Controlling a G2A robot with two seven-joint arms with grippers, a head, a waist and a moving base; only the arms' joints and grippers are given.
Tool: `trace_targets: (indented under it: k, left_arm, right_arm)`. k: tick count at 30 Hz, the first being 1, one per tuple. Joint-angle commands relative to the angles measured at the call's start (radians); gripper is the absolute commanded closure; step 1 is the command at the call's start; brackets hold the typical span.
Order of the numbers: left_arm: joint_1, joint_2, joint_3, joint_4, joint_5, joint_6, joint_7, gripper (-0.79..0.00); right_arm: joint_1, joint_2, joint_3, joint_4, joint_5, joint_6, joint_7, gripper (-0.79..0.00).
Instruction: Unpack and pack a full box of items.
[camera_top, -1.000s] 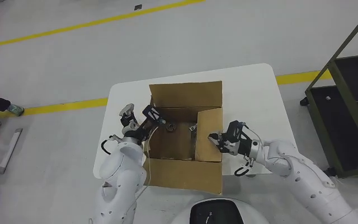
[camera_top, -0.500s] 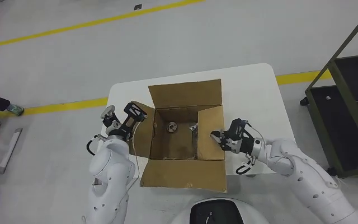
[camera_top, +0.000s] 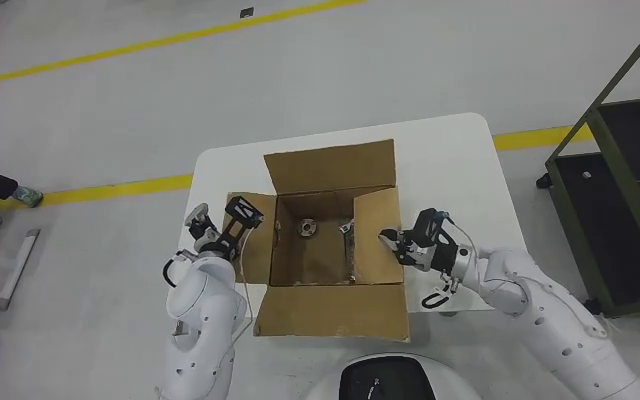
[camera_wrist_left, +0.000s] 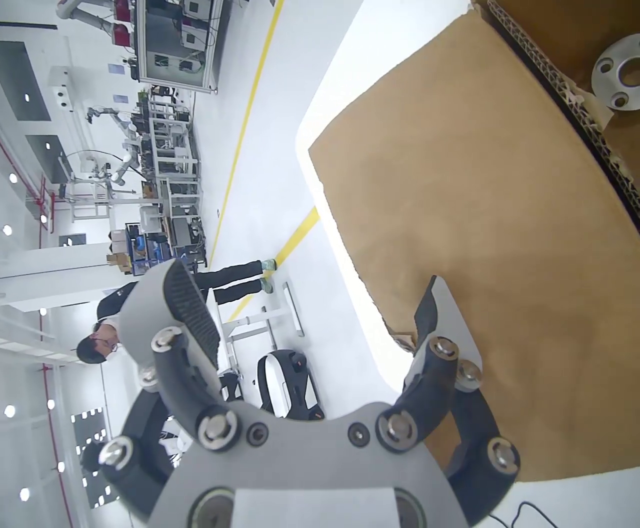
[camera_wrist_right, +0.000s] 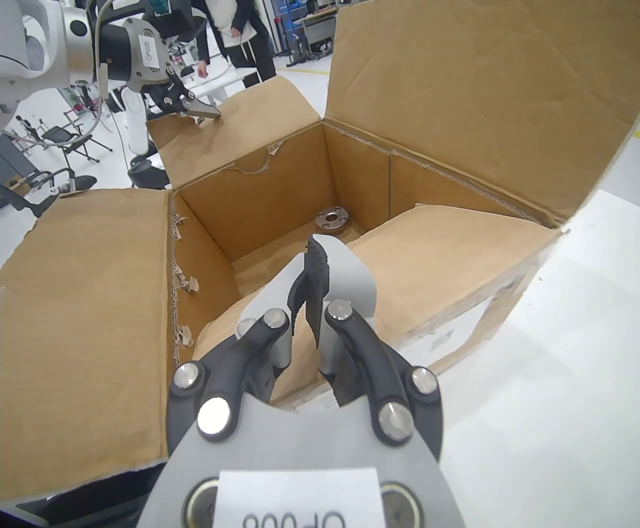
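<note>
Box: brown corrugated cardboard box (camera_top: 330, 312) at the centre of the white desk (camera_top: 440, 160), its top open. The flaps at 12 and 6 o'clock are spread outward.
Contents: grey round metal flange (camera_top: 306, 228), lying flat on the box floor toward 10 o'clock.
Left flap (camera_top: 250, 250): at 9 o'clock, folded outward.
Left tool (camera_top: 241, 213): spread wide. One finger (camera_wrist_left: 432, 310) rests on the left flap's free edge and the other stands clear in the air.
Right flap (camera_top: 375, 235): at 3 o'clock, leaning inward over the opening.
Right tool (camera_wrist_right: 311, 250): fingers pressed together, holding nothing, at the right flap near its crease.
Step in hand (judged): turning the left flap outward so the opening is free for reaching the flange.
Method: swing the left flap in an arc about the crease, not in a straight push that would drag the box toward 9 o'clock. Let the left tool bear down on the left flap. Carry the flap past level so it does not spring back.
Caution: the corner creases look ragged, so a slow fold suits the weakened hinge.
</note>
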Motion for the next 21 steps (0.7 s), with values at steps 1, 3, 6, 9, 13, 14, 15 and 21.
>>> trace_targets:
  k: [1,3,6,9,13,14,15,21]
  left_arm:
    - [0.004,-0.002,-0.003,0.011,-0.010,0.013,-0.006,-0.785]
    - [0.008,-0.001,-0.001,0.013,-0.001,0.008,-0.002,-0.785]
    - [0.011,-0.002,-0.007,0.008,0.000,0.012,0.006,-0.785]
    - [0.011,-0.003,-0.024,-0.015,-0.030,0.021,0.014,-0.785]
    - [0.013,-0.004,-0.047,-0.065,-0.079,0.025,0.023,-0.785]
    - [0.014,-0.004,-0.051,-0.082,-0.086,0.026,0.027,-0.785]
    - [0.017,-0.005,-0.056,-0.099,-0.096,0.030,0.030,-0.785]
    - [0.036,-0.006,-0.060,-0.217,-0.142,0.030,0.057,-0.785]
  right_arm:
    - [-0.001,0.000,0.000,0.000,0.003,0.001,-0.001,0.000]
    - [-0.001,-0.001,0.001,0.000,0.005,0.003,-0.001,0.000]
    - [-0.001,-0.001,0.002,0.002,0.006,0.004,-0.003,0.000]
    - [-0.008,-0.001,0.013,-0.004,0.016,0.008,-0.029,0.000]
    - [-0.030,0.002,0.043,-0.031,0.035,0.010,-0.088,0.000]
    - [-0.040,0.003,0.056,-0.041,0.042,0.012,-0.109,0.000]
    - [-0.051,0.005,0.068,-0.051,0.045,0.013,-0.123,0.000]
    - [-0.141,0.018,0.168,-0.108,0.056,0.027,-0.221,0.000]
